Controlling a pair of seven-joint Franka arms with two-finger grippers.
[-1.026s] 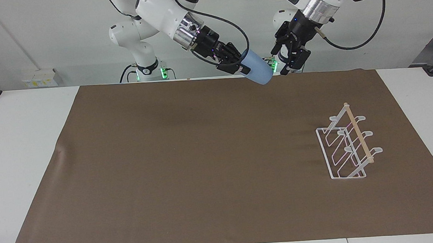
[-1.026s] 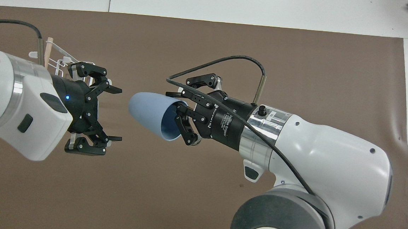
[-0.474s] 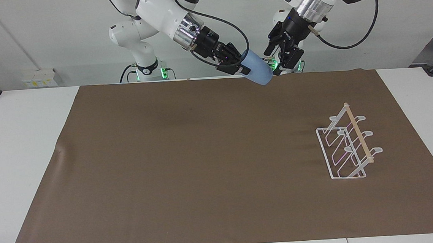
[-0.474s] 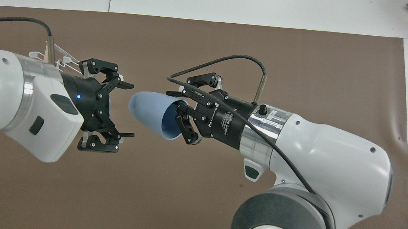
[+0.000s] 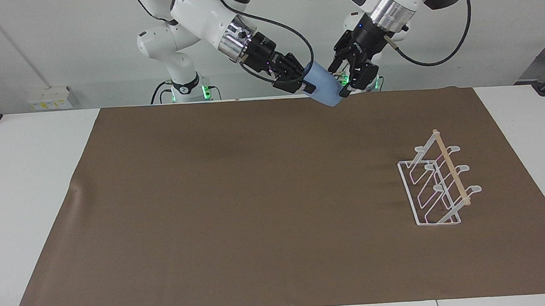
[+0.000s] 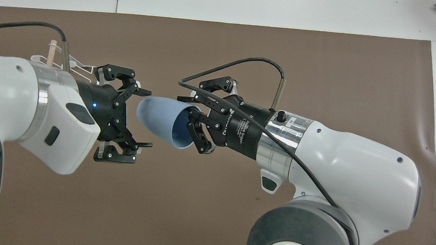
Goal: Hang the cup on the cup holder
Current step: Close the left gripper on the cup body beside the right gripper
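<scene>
Two grippers (image 6: 144, 118) (image 6: 193, 124), one cup (image 6: 157, 119)

Cup holder (image 5: 440, 179) on mat (image 5: 238, 213), toward left arm's end of table (image 5: 25, 189).

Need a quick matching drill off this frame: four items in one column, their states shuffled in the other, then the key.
Items:
1. cup
2. cup holder
3. left tool
4. right tool

States:
A. open, in the air at the cup's base end
B. shut on the cup's rim
C. held tilted in the air, base toward the left arm
D. standing on the brown mat, toward the left arm's end

Pairs: 1-C, 2-D, 3-A, 4-B
</scene>
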